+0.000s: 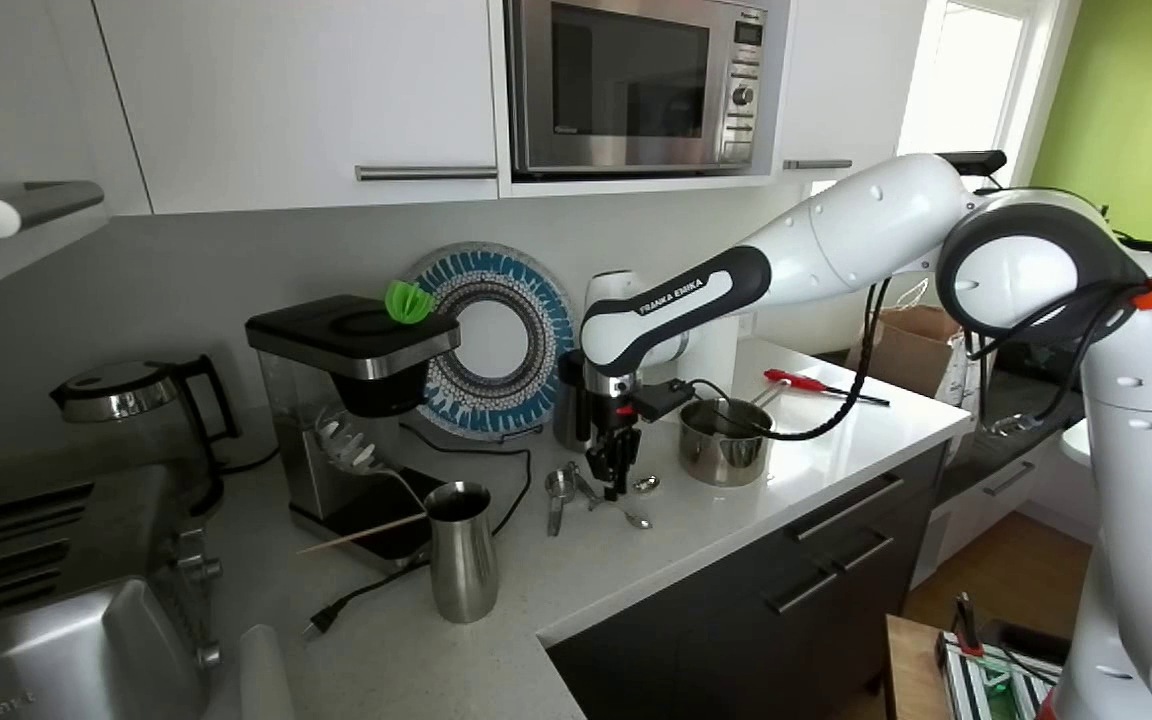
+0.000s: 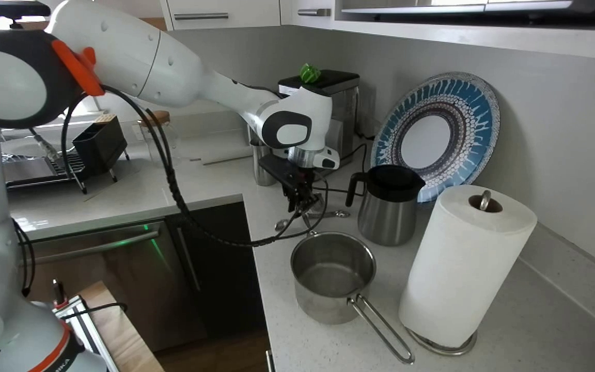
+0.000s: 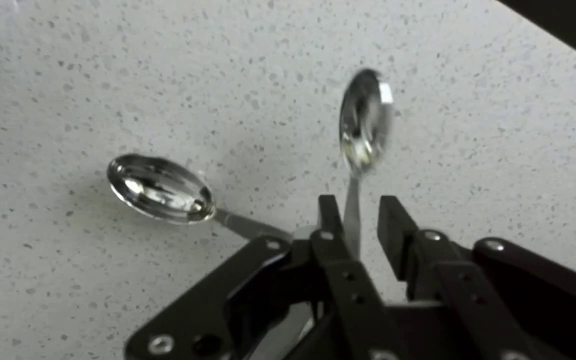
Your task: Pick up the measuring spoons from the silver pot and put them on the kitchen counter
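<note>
Measuring spoons [image 3: 163,190] — shiny metal, oval-bowled, splayed on pale, speckled counter [image 3: 248,75]

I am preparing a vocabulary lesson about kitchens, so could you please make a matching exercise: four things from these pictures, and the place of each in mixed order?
Things:
1. measuring spoons
2. silver pot
3. blue-patterned disc
4. bright green object

Places:
A. leaning against the wall
B. under the hand
C. on top of the coffee maker
D. beside the paper towel roll

Pairs: 1-B, 2-D, 3-A, 4-C
</note>
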Controlling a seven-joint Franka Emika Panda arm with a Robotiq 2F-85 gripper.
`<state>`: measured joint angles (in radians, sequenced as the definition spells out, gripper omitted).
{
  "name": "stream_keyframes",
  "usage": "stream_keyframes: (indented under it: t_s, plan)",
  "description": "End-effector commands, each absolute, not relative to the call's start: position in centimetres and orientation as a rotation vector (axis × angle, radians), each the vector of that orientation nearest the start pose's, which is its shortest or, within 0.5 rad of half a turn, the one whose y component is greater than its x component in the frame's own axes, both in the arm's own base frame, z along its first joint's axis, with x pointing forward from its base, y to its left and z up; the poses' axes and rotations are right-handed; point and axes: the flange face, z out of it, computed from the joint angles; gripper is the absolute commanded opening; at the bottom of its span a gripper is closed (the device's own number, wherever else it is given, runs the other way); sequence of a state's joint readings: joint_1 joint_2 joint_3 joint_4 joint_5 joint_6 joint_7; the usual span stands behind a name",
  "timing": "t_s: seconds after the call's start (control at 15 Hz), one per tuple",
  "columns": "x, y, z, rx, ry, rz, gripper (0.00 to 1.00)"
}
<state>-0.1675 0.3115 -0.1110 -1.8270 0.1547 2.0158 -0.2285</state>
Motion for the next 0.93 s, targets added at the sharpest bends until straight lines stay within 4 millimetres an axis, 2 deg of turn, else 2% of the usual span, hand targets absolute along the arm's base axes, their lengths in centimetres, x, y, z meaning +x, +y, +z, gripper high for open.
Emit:
stream_keyframes:
  t_s: [0.0,0.13,0.33,0.6,0.8,0.87]
  plan:
    - [60.7,-16.4,37.6,-3.03,0.222,0.034,0.61]
    - [59.2,-16.2,40.5,-3.052,0.149,-0.018,0.76]
    - [55.7,-15.2,44.5,-3.109,-0.123,-0.022,0.98]
    - [50.8,-13.8,47.7,-3.137,-0.468,-0.026,1.0]
    - [47.1,-11.7,49.6,-3.099,-0.703,-0.149,1.0]
    - [50.4,-13.3,49.3,-3.108,-0.564,-0.085,1.0]
